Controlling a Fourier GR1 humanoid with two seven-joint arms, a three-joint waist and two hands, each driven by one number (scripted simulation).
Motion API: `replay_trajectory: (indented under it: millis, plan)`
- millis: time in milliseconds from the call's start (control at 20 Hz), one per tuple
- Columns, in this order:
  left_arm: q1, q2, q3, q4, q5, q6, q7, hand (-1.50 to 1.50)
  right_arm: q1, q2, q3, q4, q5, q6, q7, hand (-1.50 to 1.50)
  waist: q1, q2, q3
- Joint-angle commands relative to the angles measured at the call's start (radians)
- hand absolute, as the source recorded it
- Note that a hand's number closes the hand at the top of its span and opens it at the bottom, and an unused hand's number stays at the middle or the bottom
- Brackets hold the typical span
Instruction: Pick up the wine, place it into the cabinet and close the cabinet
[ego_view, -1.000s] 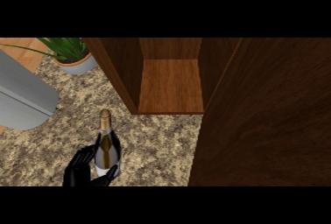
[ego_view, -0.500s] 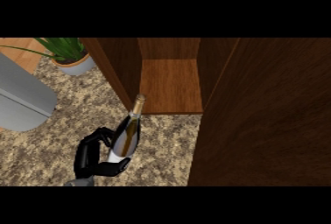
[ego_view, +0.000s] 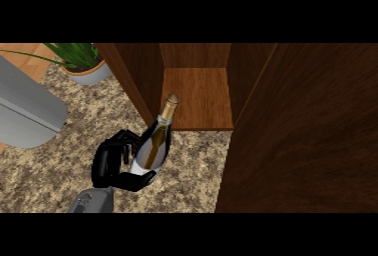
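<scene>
Here, much of what you need to check is hidden or cut off. You see only one hand, coming in from the lower edge on a grey forearm that is cropped at the band; which arm it belongs to is not certain from this view, though it sits left of the cabinet and reads as the left hand. Its black fingers are curled round the lower body of the wine, so the base of the bottle is covered and you cannot see it. The other hand does not show at all.

The wine is held tilted, its gold-foiled neck pointing up and slightly toward the cabinet, the cap lying just at the front lip of the cabinet's shelf. Whether the cap touches the cabinet's left wall cannot be told. The bottle carries a pale label, but no writing on it can be read.

The cabinet's door stands open and fills the space right of the shelf, running out of view at the bottom and right; it hides the counter behind it. The cabinet's top is cut off too.

Left of the cabinet, a potted plant shows only partly, and a grey object further left is cropped and hard to identify.
</scene>
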Motion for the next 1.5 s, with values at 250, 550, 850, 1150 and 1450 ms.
replay_trajectory:
  millis: [250,550,850,1150,1450]
  plan:
    - [-0.035,-0.045,-0.088,-0.331,0.045,0.008,0.279,1.50,0.064,0.007,-0.058,-0.056,-0.136,0.034,0.005,-1.50,0.007,-0.001,0.002]
    - [-0.114,-0.073,-0.191,-0.492,0.083,0.181,0.519,1.50,0.055,0.005,-0.065,-0.049,-0.134,0.051,-0.004,-1.50,0.001,-0.001,0.001]
    - [-0.257,-0.073,-0.276,-0.510,0.076,0.387,0.643,1.50,-0.034,0.008,-0.058,-0.032,-0.123,0.009,0.075,-1.50,-0.009,0.000,0.000]
    - [-0.418,-0.073,-0.213,-0.419,0.108,0.461,0.757,1.50,0.023,-0.003,-0.085,-0.075,-0.152,0.036,0.089,-1.50,-0.015,0.002,0.000]
    - [-0.541,-0.073,-0.200,-0.262,0.101,0.522,0.692,1.50,0.037,0.010,-0.041,-0.125,-0.112,0.033,0.091,-1.50,-0.019,0.002,-0.001]
